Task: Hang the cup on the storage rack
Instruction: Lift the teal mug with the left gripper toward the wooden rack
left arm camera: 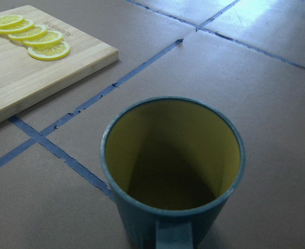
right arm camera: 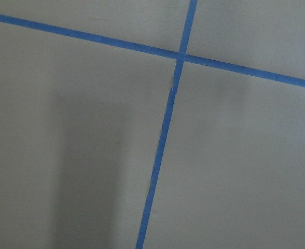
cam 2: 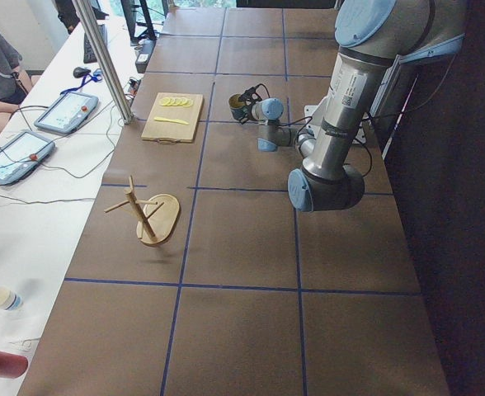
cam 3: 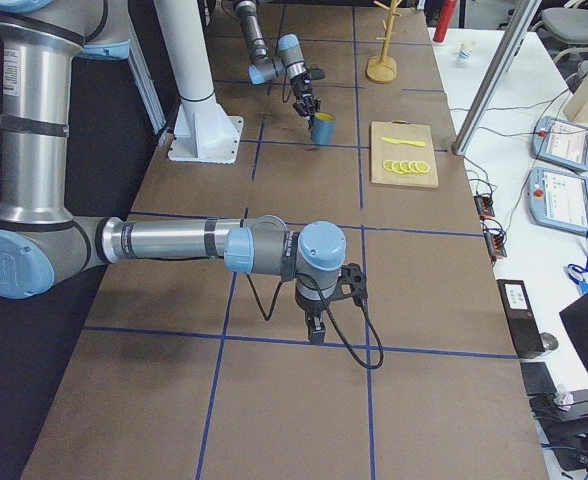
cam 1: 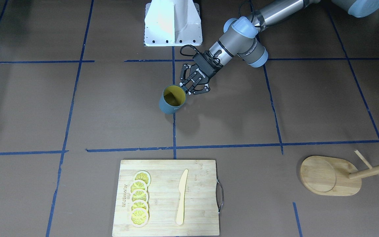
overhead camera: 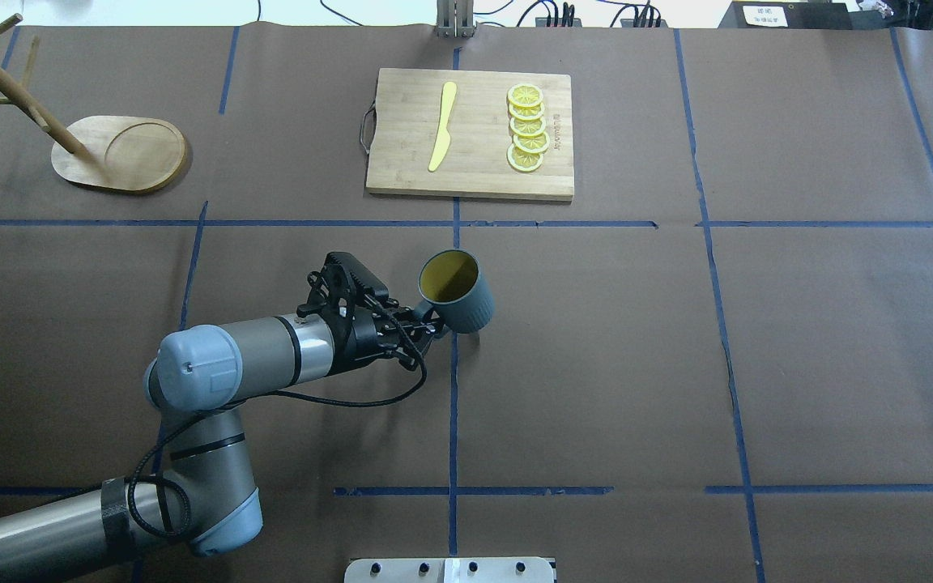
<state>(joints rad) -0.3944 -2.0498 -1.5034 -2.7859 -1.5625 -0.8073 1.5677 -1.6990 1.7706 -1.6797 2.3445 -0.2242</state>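
The dark teal-grey cup [cam 1: 170,104] with a yellow inside is near the table's middle, its handle turned toward my left gripper [cam 1: 190,89]. The gripper's fingers are closed on the handle, as the overhead view shows at the cup [overhead camera: 466,309] and the gripper [overhead camera: 428,325]. The left wrist view shows the cup [left arm camera: 142,223] up close, its handle at the bottom edge. The bamboo storage rack [cam 1: 331,176] stands upright and empty far off on my left [overhead camera: 122,154]. My right gripper [cam 3: 315,330] shows only in the exterior right view, and it is open.
A bamboo cutting board [cam 1: 202,197] lies at the table's far side with several lemon slices [cam 1: 139,204] and a yellow knife [cam 1: 182,197] on it. The robot's white base [cam 1: 173,23] stands at the near edge. Blue tape lines cross the brown table.
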